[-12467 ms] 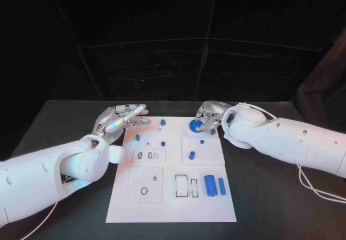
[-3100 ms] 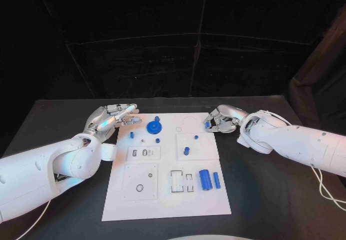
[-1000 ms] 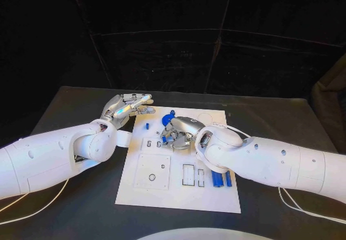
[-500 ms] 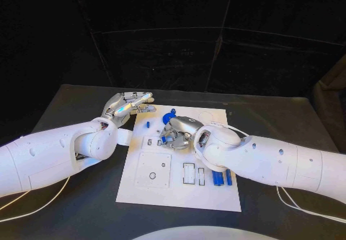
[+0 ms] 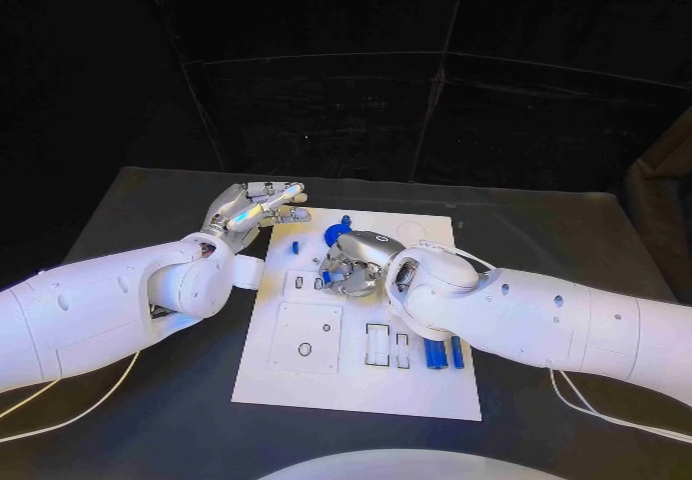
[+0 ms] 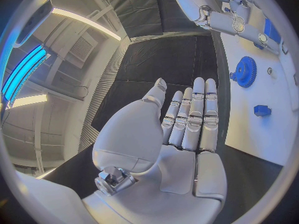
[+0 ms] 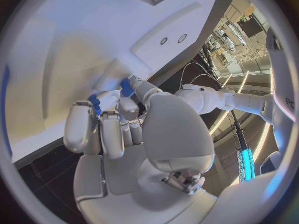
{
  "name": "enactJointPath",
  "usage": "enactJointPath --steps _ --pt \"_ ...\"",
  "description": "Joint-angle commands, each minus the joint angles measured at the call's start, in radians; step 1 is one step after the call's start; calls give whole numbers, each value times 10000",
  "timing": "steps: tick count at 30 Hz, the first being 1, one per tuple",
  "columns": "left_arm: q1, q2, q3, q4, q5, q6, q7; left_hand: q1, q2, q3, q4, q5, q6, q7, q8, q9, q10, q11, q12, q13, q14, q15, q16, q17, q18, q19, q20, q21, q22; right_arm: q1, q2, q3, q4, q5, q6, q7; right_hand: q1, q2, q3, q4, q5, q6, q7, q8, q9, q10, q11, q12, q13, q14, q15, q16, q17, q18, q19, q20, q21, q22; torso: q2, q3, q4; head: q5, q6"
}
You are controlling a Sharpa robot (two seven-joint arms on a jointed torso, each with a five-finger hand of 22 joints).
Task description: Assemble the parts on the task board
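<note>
We see one flat white board (image 5: 361, 385) on the matte black bench (image 5: 577, 240). The metallic right hand (image 5: 353, 272) pinches a small blue part (image 7: 127, 87) above the board's middle. At 11 o'clock, the left hand (image 5: 257, 210) stays flat, fingers straight, holding nothing. One toothed blue gear (image 6: 244, 71) lies near it, and two blue bars (image 5: 444, 352) lie at 5 o'clock.

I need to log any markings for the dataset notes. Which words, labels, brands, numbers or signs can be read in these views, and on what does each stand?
None can be read.
Task board: black outlines only, no lettering.
Blue gear and small blue part: no markings.
Left hand and right hand: no legible label.
Right wrist view: dark marks on the white arm at the circle's rim, cut off and too blurred to read.
</note>
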Motion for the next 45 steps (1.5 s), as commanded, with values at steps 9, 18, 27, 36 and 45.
enactJointPath --steps 9,18,27,36,45 --pt "18 6 9 -7 22 91 16 -58 65 -3 -38 8 57 -20 -52 -3 83 19 -57 -4 45 8 -41 15 52 92 7 -53 -11 -3 -64 -13 65 -337 864 -273 -382 -322 7 -46 46 -182 96 -133 -17 -298 71 -383 -325 577 8 -76 475 -171 -72 30 -89 -95 2 5 3 6 -37" --pt "18 -4 9 -18 22 75 10 -58 65 -3 -39 8 57 -20 -53 -3 83 19 -57 -4 45 8 -42 15 52 92 7 -54 -11 -4 -111 -13 85 -492 1101 -433 -515 -429 -70 -31 94 -209 106 -155 -11 -335 84 -460 -401 572 22 -90 461 -167 -83 46 -107 -120 -3 -5 6 1 -73" --pt "18 -1 9 -28 22 73 6 -66 68 -8 -53 8 58 -19 -64 -4 85 21 -67 -5 46 9 -56 21 51 96 7 -65 -19 -3 -129 -13 96 -599 1018 -584 -629 -564 -169 -34 58 -300 121 -208 -17 -365 100 -520 -461 570 34 -102 454 -163 -92 61 -126 -144 -3 5 0 5 -92" --pt "18 12 9 -38 22 96 -52 -66 68 -8 -53 8 58 -19 -64 -4 85 21 -67 -5 46 9 -56 21 51 96 7 -65 -19 -4 -123 -13 136 -815 652 -931 -1079 -909 -740 169 10 -412 96 -248 -7 -382 104 -554 -521 561 44 -142 411 -159 -89 76 -153 -170 -2 3 0 1 -54" --pt "18 9 9 -40 22 114 -82 -66 68 -8 -53 8 58 -19 -64 -4 85 21 -67 -5 46 9 -56 21 51 96 7 -65 -19 -4 -94 -14 200 -968 139 -974 -1172 -1054 -1304 352 92 -654 123 -314 -24 -554 132 -762 -760 549 63 -191 357 -158 -84 85 -178 -195 -7 1 4 -5 -54"
